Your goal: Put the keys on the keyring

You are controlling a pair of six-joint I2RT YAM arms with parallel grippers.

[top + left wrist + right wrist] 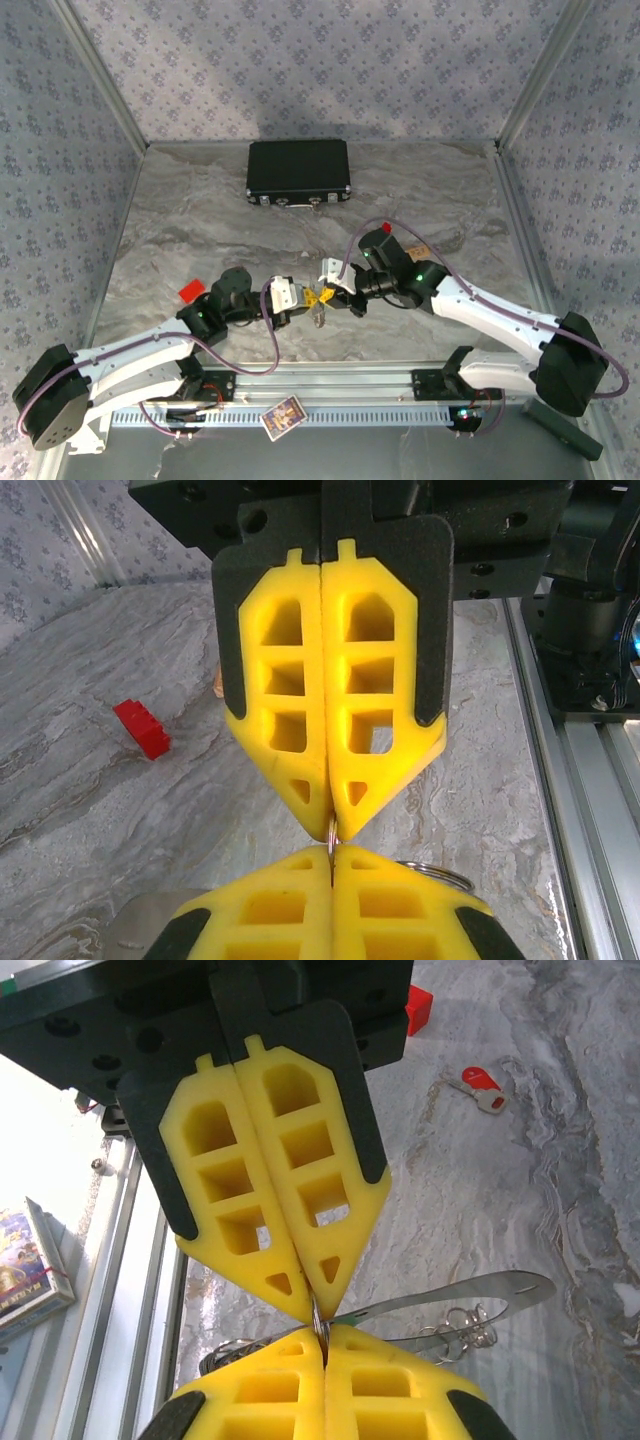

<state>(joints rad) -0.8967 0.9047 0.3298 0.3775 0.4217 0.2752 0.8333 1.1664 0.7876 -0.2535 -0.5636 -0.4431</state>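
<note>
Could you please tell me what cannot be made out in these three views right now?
- Top external: whatever hangs between the left tool and right tool is too small to identify.
- Left wrist: the keyring shows just an arc; the left tool's fingers cover the rest.
- Right wrist: what the shut tips pinch is hidden between them; the silvery metal pieces run behind the right tool.

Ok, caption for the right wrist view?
Right gripper and left gripper, both shut, meet tip to tip on a thin metal ring; red-headed key beyond.
</note>
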